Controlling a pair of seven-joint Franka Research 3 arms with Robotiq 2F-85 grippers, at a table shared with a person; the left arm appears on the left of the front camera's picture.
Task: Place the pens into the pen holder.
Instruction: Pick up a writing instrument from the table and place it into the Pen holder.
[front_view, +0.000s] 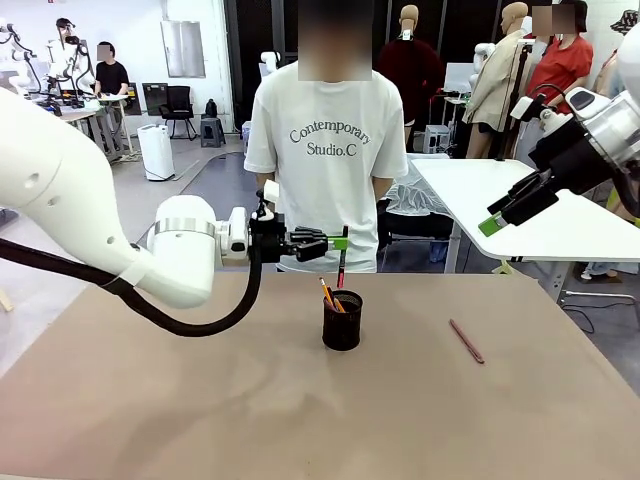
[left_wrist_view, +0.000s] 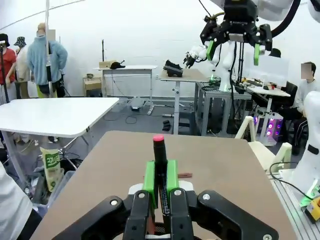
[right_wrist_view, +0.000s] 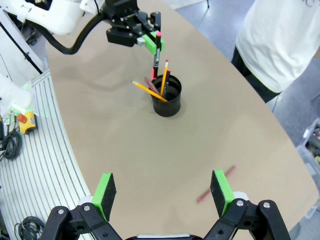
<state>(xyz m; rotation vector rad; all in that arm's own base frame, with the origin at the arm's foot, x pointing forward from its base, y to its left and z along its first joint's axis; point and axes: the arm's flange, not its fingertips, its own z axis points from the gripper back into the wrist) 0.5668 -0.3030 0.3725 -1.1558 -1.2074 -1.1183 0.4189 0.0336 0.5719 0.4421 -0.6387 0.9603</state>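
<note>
My left gripper (front_view: 343, 243) (left_wrist_view: 160, 169) is shut on the black pen with red ends (front_view: 341, 266) (left_wrist_view: 159, 160) (right_wrist_view: 157, 52). It holds the pen upright over the black pen holder (front_view: 342, 321) (right_wrist_view: 167, 98), with the pen's lower end at the cup's mouth. A yellow-orange pencil (front_view: 328, 293) (right_wrist_view: 164, 76) leans inside the cup, and a second yellow one (right_wrist_view: 146, 89) sticks out sideways. The maroon pen (front_view: 466, 340) (right_wrist_view: 215, 184) lies flat on the table to the right of the cup. Raised well above the table at the right, my right gripper (front_view: 505, 216) (right_wrist_view: 163, 192) is open and holds nothing.
The tan table (front_view: 200, 400) is bare around the cup. A person in a white T-shirt (front_view: 330, 150) stands at the far edge behind the cup, hands out of sight. A white table (front_view: 520, 200) stands beyond on the right.
</note>
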